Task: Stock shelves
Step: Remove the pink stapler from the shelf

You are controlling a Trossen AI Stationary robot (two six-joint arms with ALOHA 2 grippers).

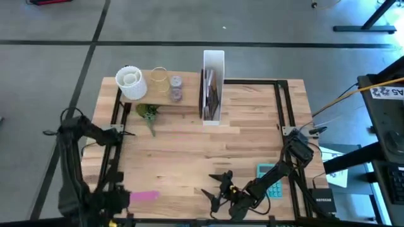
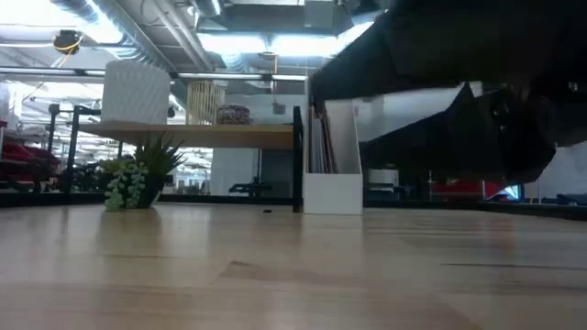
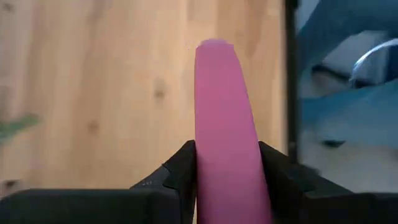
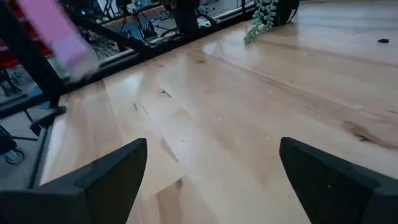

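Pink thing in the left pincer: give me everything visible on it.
The flat pink oblong object is plain matte pink, with no marks visible; its material cannot be told. It is long and narrow with a rounded far end. The left pincer is shut on it, a dark finger pressing each long side, and it juts forward beyond the fingers. In the high view it shows as a pink strip sticking out toward the table's middle, over the light-wood tabletop near the front left corner. Whether it touches the wood cannot be told.
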